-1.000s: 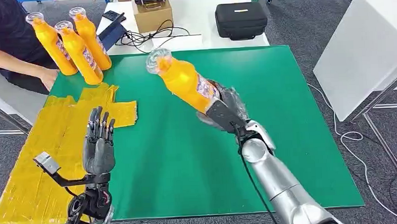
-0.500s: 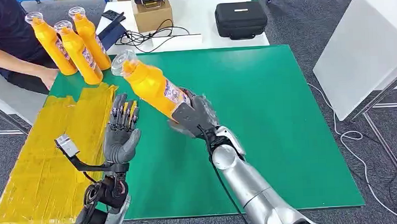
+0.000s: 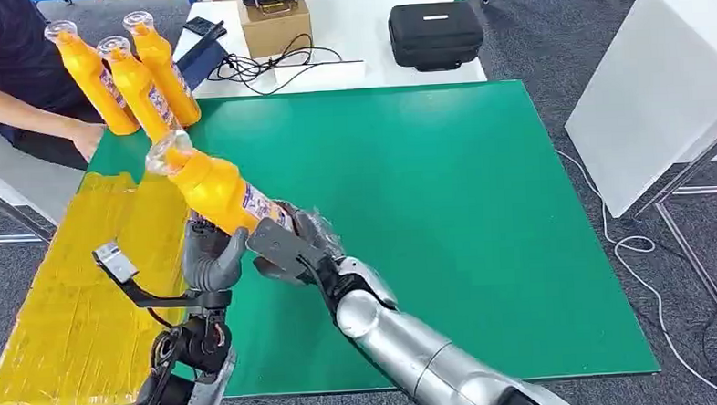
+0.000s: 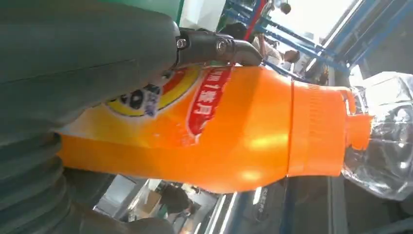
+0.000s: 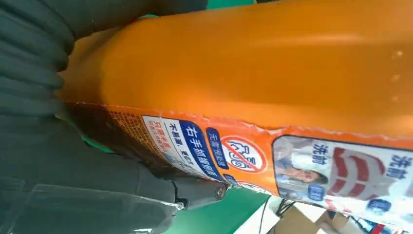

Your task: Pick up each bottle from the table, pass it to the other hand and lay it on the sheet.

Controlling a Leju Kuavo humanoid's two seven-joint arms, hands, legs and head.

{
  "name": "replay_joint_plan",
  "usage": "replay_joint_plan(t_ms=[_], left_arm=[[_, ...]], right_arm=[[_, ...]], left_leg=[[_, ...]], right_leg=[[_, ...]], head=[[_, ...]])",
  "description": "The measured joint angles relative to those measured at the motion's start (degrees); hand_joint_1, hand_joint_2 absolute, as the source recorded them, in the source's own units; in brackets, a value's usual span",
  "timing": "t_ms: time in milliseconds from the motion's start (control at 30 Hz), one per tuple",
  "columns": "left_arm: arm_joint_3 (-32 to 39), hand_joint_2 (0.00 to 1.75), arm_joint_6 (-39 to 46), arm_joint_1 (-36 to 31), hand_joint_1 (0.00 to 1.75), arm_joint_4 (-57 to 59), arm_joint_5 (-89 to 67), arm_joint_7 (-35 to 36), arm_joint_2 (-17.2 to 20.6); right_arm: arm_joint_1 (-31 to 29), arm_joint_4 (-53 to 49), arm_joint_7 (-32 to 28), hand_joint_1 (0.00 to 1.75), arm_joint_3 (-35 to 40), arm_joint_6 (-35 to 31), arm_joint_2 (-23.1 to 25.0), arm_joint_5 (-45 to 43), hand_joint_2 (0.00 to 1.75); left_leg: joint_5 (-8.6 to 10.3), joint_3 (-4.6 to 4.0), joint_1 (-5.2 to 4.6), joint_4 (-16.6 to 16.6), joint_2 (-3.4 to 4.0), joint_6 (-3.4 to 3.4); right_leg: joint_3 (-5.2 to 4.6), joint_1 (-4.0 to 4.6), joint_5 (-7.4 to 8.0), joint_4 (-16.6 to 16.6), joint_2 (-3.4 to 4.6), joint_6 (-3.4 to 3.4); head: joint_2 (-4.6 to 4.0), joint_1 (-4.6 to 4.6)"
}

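Observation:
An orange bottle (image 3: 215,189) with a clear cap is held tilted in the air by my right hand (image 3: 293,248), which grips its base, cap pointing to the far left. It hangs over the seam between the green mat (image 3: 447,217) and the yellow sheet (image 3: 62,298). My left hand (image 3: 209,260) sits right under the bottle's middle, thumb up against it, fingers hidden behind it. In the left wrist view the bottle (image 4: 243,126) lies along the palm. In the right wrist view the bottle's label (image 5: 292,161) is close against the fingers.
Three more orange bottles (image 3: 138,84) stand upright at the mat's far left corner. A seated person's hand (image 3: 85,139) rests beside them. Behind the mat are a cardboard box (image 3: 276,25), cables and a black case (image 3: 434,35). A white table (image 3: 660,89) stands to the right.
My right arm has swung the bottle from the mat's middle to the left, down onto my left hand. My left hand rose and came in under the bottle.

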Motion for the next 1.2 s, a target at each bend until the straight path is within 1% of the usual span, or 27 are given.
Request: replay_joint_plan(t_ms=[200,633,767,867,967,1100,1200], left_arm=[[0.5,1.75,0.0,0.0,0.00,0.0,0.1,0.0,0.0],[0.9,1.75,0.0,0.2,0.00,0.0,0.1,0.0,0.0],[1.6,1.75,0.5,0.3,0.00,0.0,0.0,-0.1,0.0],[2.6,1.75,1.4,1.5,0.00,-0.8,-0.6,-0.2,0.2],[3.3,1.75,1.7,3.3,0.00,-2.2,-1.5,-0.2,0.3],[3.5,1.75,1.3,4.8,0.00,-2.5,-3.2,0.7,0.3],[3.5,1.75,0.4,4.8,0.00,-1.6,-3.4,0.9,0.3]], right_arm=[[-1.5,1.2,0.0,1.75,2.8,-0.3,-0.2,-0.5,1.75],[-2.0,1.9,0.0,1.75,4.2,-0.4,-0.2,-0.6,1.75],[-2.1,1.8,0.9,1.75,7.4,-1.4,-0.2,0.4,1.75],[-1.8,0.5,2.8,1.75,10.7,-3.0,-0.1,4.6,1.75],[-1.4,-1.0,5.3,1.75,12.5,-4.0,-0.1,11.0,1.75],[-0.3,-1.6,7.5,1.75,12.9,-5.7,-0.2,19.6,1.75],[0.1,-1.5,7.9,1.75,12.8,-6.0,-0.2,22.6,1.75]], left_leg=[[0.00,0.00,0.00,0.0,0.00,0.00],[0.00,-0.01,0.01,0.0,0.00,0.00],[0.00,-0.01,0.00,0.0,0.00,0.00],[0.00,-0.01,0.01,0.0,0.02,0.00],[-0.01,-0.02,0.01,0.0,0.06,0.00],[-0.01,-0.04,0.01,0.0,0.07,0.00],[0.00,-0.02,0.00,0.0,0.11,0.00]], right_leg=[[0.00,0.00,0.00,0.0,0.00,0.00],[-0.01,0.01,0.00,0.0,0.00,0.00],[-0.01,0.01,0.00,0.0,0.01,0.00],[-0.03,0.01,0.00,0.0,0.01,0.00],[-0.05,0.01,-0.01,0.0,0.01,-0.01],[-0.08,0.01,-0.02,0.0,0.01,-0.02],[-0.08,0.00,-0.01,0.0,0.02,-0.01]], head=[[0.00,0.00],[0.00,0.02],[0.00,0.02],[0.00,-0.02],[0.00,0.00],[0.00,0.02],[0.00,0.00]])
